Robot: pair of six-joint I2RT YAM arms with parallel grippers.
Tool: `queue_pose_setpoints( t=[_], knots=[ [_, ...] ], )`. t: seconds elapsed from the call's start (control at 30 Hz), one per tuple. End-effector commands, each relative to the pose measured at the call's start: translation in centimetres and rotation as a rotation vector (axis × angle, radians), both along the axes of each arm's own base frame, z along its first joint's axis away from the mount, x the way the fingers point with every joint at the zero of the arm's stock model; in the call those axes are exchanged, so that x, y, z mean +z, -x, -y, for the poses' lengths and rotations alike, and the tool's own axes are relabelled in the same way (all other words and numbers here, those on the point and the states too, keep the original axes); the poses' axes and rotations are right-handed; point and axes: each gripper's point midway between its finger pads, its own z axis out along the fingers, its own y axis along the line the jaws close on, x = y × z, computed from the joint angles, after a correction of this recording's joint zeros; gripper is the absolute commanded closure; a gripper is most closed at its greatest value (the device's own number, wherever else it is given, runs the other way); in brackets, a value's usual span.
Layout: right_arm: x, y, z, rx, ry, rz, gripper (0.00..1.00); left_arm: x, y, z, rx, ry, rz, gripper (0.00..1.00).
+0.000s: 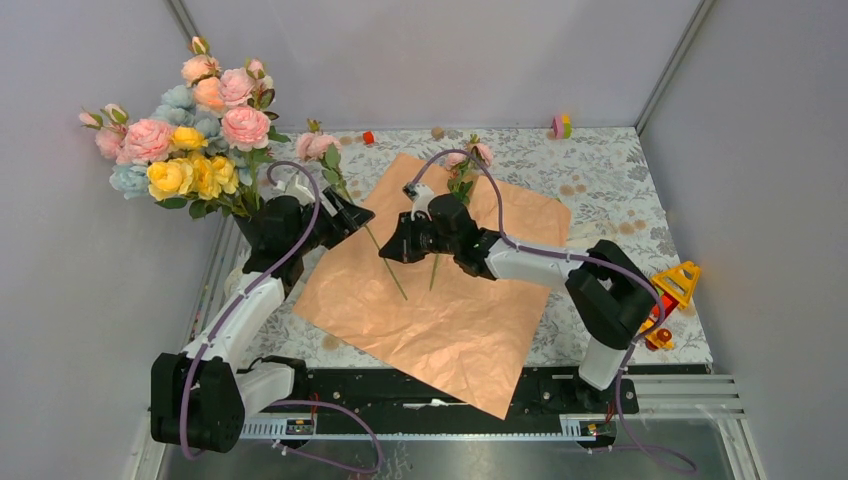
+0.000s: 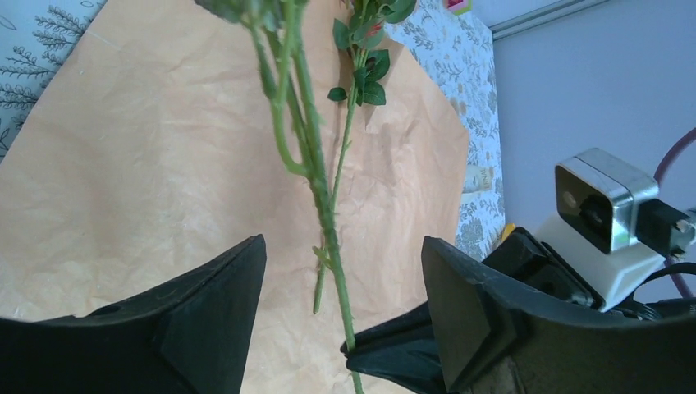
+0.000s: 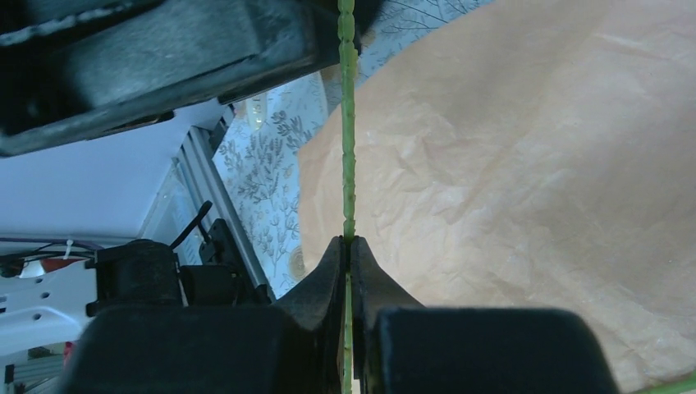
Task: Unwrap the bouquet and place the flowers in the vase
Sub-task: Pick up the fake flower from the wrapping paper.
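Several flowers stand bunched at the back left; the vase under them is hidden by leaves and my left arm. The wrapping paper lies spread flat, peach side up. A pink-headed flower is held above it, its green stem running between the fingers of my open left gripper without touching them. My right gripper is shut on that stem near its lower end. Another pink flower lies on the paper, and its stem shows in the left wrist view.
A leaf-patterned cloth covers the table between grey walls. Small toy blocks sit at the back: a red one and a pink-green one. A yellow triangle toy lies by the right arm's elbow.
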Motion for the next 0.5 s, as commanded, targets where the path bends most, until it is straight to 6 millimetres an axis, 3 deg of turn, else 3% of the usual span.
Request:
queue_pose_setpoints(
  t=[0.0,0.3,0.47],
  knots=[
    [5.3,0.9,-0.7,0.057,-0.14,0.109,1.0,2.9,-1.3,0.2,0.014,0.058,0.1,0.29],
    [5.5,2.1,-0.8,0.116,-0.177,0.113,1.0,3.8,-1.6,-0.2,0.037,0.077,0.123,0.55],
    [5.6,2.3,-0.8,0.129,-0.182,0.119,1.0,3.8,-1.5,0.0,0.029,0.092,0.121,0.64]
  ],
)
